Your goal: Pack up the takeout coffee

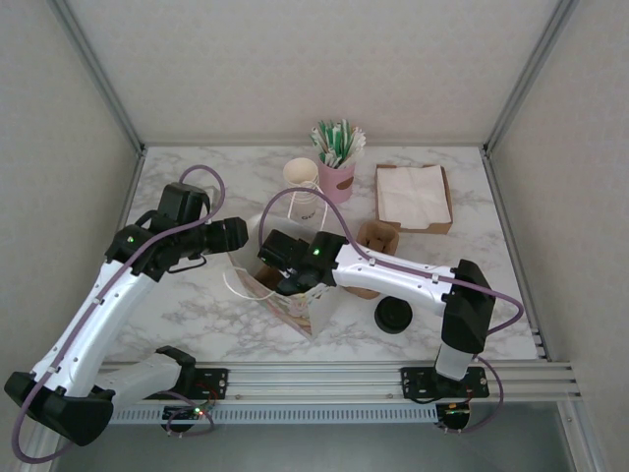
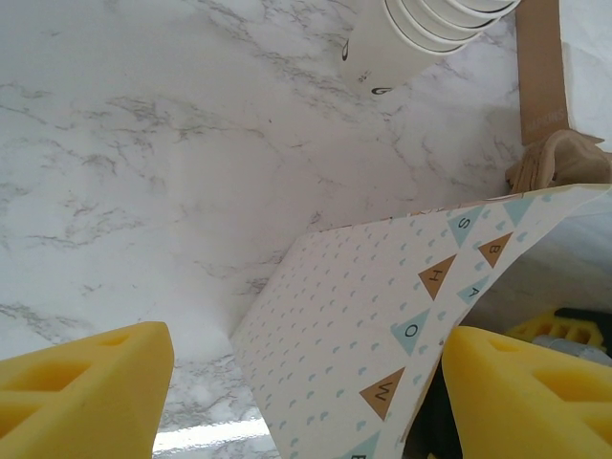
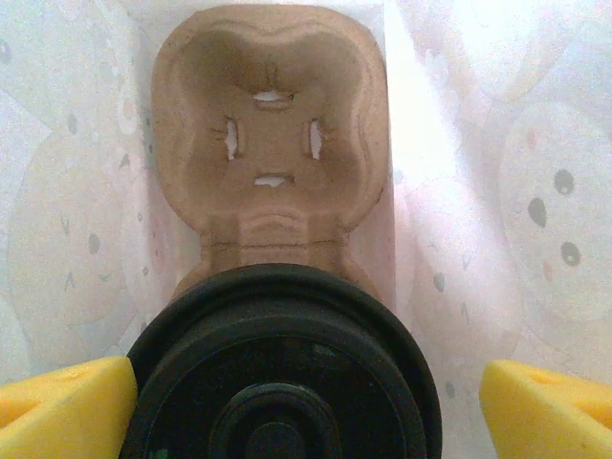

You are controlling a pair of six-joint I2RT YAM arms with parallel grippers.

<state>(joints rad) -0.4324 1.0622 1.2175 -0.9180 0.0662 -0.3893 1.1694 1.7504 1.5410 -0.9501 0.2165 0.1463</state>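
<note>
1. Right gripper (image 3: 306, 406): jaws spread wide, holding nothing. Its yellow fingertips (image 3: 540, 406) sit on either side of the takeout coffee (image 3: 277, 373). There is a clear gap on one side; the other pad is right at the lid's edge.
2. The takeout coffee sits in the near pocket of the pulp cup tray (image 3: 273, 143), black lid up. The far pocket is empty.
3. The tray is down inside the paper bag (image 1: 319, 315), with the right gripper reaching in from above.
4. Left gripper (image 2: 306, 397): jaws about three-quarters spread. The patterned bag wall runs between the fingers (image 2: 76, 382), close to one pad. Not pinched from both sides.
5. Around the bag on the marble table (image 1: 197, 295): stack of paper cups (image 1: 302, 175), loose black lid (image 1: 393, 316), napkin box (image 1: 413, 197).
</note>
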